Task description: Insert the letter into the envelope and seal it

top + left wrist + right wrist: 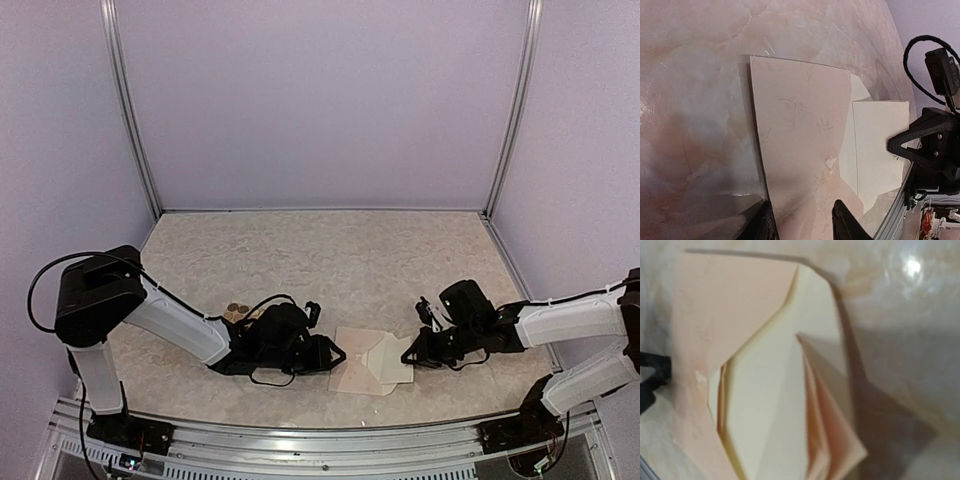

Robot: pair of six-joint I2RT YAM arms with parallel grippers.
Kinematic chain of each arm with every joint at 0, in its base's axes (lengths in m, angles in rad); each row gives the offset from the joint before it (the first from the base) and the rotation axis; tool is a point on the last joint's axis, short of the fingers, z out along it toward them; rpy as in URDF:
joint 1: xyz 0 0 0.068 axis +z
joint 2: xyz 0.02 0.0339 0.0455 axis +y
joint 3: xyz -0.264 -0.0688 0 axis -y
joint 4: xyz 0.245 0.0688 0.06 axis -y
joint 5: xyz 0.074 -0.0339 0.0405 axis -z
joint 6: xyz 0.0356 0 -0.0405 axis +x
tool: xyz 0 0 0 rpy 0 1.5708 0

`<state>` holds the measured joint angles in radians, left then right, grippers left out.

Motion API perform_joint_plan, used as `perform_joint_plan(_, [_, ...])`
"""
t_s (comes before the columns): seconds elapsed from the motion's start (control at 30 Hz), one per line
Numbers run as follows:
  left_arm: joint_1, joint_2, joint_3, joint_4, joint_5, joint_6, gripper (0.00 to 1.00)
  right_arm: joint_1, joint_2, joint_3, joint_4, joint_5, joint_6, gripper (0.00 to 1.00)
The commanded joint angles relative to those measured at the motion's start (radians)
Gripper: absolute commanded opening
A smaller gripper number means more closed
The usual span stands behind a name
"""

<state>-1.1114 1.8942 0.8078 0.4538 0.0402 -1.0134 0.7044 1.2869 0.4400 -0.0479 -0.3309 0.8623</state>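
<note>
The pinkish-beige envelope (352,376) lies flat near the table's front, and it also shows in the left wrist view (800,130) and the right wrist view (715,310). The cream folded letter (392,362) lies partly in its open mouth, sticking out to the right (879,145) (770,410). My left gripper (336,354) (802,226) is open, with its fingers (766,225) astride the envelope's left edge. My right gripper (410,357) (900,145) is at the letter's right edge and looks shut on it. Its own fingers are hidden by paper in the right wrist view.
A sheet of round brown and gold stickers (237,312) lies behind the left arm. The marbled table (330,260) is walled on three sides, and a metal rail (330,432) runs along its front edge.
</note>
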Motion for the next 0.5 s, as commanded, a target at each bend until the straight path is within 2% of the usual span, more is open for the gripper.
perform_joint_plan(0.0, [-0.002,0.031,0.01,-0.023,0.018,-0.005,0.36,-0.008,0.047,-0.004,0.046,-0.04,-0.011,0.0])
perform_joint_plan(0.47, [-0.019,0.051,0.031,-0.022,0.026,-0.011,0.34,-0.005,0.135,0.026,0.124,-0.077,0.006,0.0])
